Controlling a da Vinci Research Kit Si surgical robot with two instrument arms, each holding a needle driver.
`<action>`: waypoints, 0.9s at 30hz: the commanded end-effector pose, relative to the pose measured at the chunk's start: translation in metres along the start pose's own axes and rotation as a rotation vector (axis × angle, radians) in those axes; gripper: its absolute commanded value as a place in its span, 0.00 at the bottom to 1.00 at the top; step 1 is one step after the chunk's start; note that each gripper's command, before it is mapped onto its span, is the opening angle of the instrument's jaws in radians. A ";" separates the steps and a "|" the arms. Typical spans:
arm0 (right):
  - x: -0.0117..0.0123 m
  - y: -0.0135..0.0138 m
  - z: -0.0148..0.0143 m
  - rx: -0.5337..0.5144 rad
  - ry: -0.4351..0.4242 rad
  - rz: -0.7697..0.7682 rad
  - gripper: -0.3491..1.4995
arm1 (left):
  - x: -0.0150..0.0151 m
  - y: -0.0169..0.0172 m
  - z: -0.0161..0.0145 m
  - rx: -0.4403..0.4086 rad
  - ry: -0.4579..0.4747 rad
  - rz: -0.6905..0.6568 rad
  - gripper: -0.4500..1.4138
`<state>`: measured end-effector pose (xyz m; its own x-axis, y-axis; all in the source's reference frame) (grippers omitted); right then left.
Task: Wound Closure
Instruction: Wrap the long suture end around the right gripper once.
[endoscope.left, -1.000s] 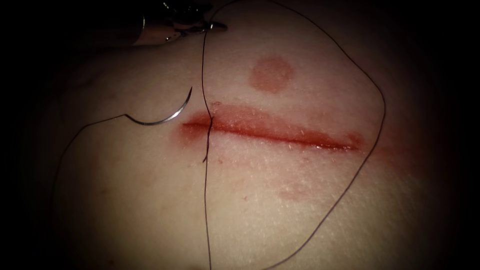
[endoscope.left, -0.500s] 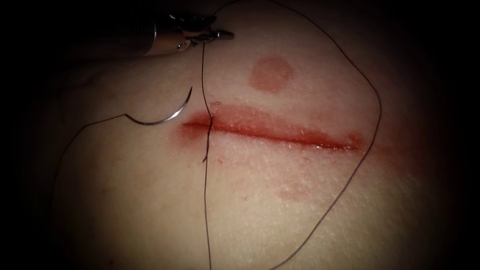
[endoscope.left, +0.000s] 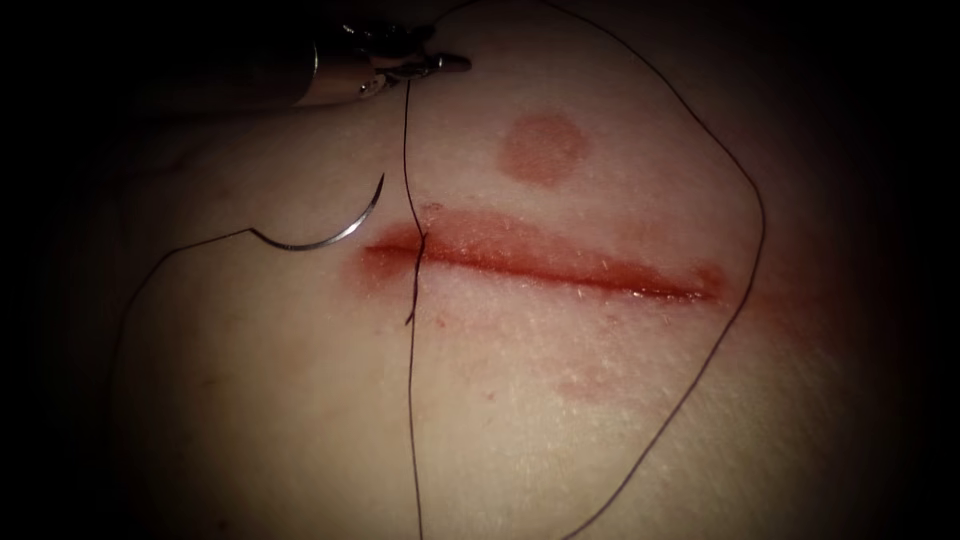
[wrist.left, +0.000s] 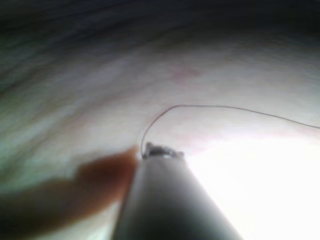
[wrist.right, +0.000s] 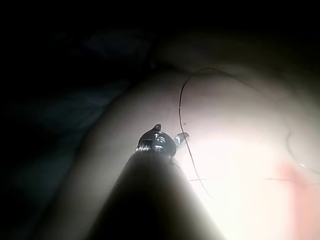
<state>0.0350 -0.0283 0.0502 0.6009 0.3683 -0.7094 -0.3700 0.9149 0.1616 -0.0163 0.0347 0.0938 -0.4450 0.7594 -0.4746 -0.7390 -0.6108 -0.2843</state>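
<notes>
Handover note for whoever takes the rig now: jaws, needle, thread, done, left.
Left tool: above the cut, jaws shut on the thread.
Right tool: thread runs close by its tip; hold unclear.
Needle: lying free on the tissue, off the left end of the cut, held by neither tool, not in the tissue.
Done: thread crosses the cut near its left end, short tail below.
Left: the cut to the right of that crossing is open; no knot seen.

A curved steel needle (endoscope.left: 325, 232) lies free on the tissue (endoscope.left: 520, 400) at nine o'clock of the red cut (endoscope.left: 545, 262); dark thread (endoscope.left: 408, 180) crosses the cut's left end.
</notes>
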 end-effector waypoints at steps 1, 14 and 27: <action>-0.0008 -0.0006 -0.0002 0.005 -0.003 -0.005 0.93 | 0.0000 0.0003 0.0008 -0.007 0.010 -0.004 0.54; -0.0023 -0.0005 -0.0035 -0.008 -0.028 -0.011 0.93 | 0.0012 0.0020 0.0022 -0.009 0.100 0.002 0.52; -0.0013 -0.0010 -0.0027 -0.025 -0.037 0.002 0.93 | 0.0004 0.0018 0.0011 -0.021 0.100 0.021 0.51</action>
<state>0.0323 -0.0292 0.0487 0.6250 0.3774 -0.6834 -0.3913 0.9089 0.1441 -0.0177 0.0340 0.0935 -0.4077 0.7214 -0.5598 -0.7185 -0.6318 -0.2909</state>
